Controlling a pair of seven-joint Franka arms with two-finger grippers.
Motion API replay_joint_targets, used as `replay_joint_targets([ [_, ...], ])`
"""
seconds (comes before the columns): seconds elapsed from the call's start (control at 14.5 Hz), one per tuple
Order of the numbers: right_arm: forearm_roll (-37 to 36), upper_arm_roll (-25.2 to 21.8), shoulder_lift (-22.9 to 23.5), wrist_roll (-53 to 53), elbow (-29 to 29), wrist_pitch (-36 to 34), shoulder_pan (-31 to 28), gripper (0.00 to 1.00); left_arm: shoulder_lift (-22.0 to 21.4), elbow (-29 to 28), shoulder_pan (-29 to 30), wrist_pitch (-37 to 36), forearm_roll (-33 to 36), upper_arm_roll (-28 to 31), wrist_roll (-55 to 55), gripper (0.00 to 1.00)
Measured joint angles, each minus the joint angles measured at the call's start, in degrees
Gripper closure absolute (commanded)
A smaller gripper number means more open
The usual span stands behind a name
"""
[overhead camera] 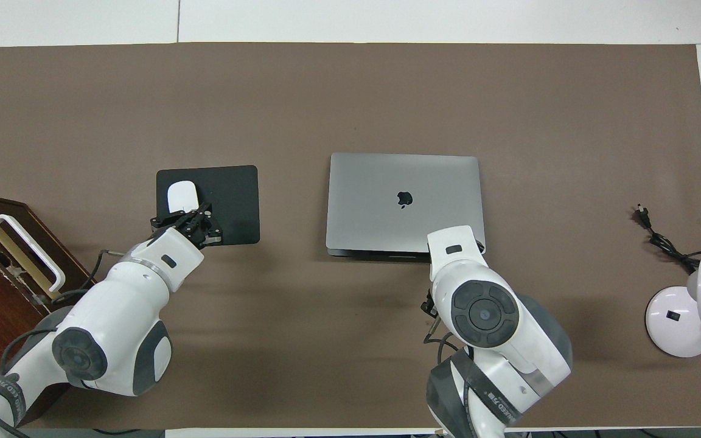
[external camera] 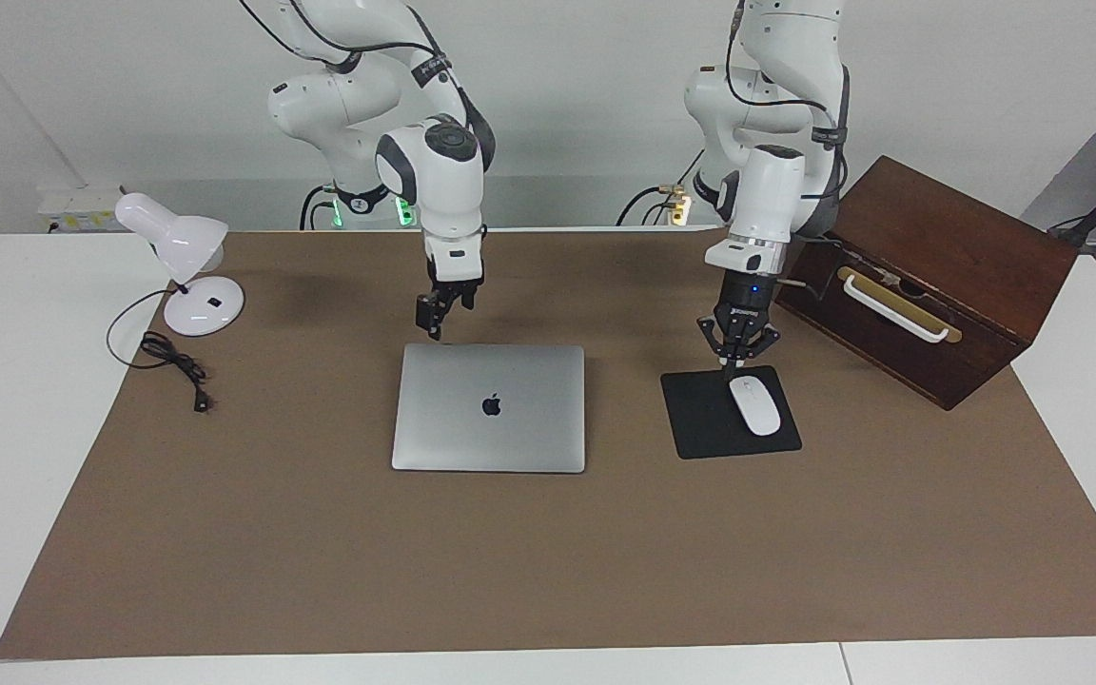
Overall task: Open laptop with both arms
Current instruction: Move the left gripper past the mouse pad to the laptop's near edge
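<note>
Left gripper [external camera: 736,362] closed, right gripper [external camera: 434,330] low.
</note>
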Motion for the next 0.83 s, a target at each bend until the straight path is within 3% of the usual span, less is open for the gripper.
replay_joint_targets([
  [0.41, -0.3, 0.0, 0.8, 0.0, 0.0, 0.5, 0.0, 0.00, -1.5, -5.6, -9.5, 5.1, 0.0, 0.0, -2.6, 1.00],
  [0.83, -0.7, 0.0, 0.8, 0.0, 0.0, 0.6, 0.0, 0.00, 0.0, -8.2, -18.4, 8.5, -0.6, 0.0, -5.2, 1.00],
])
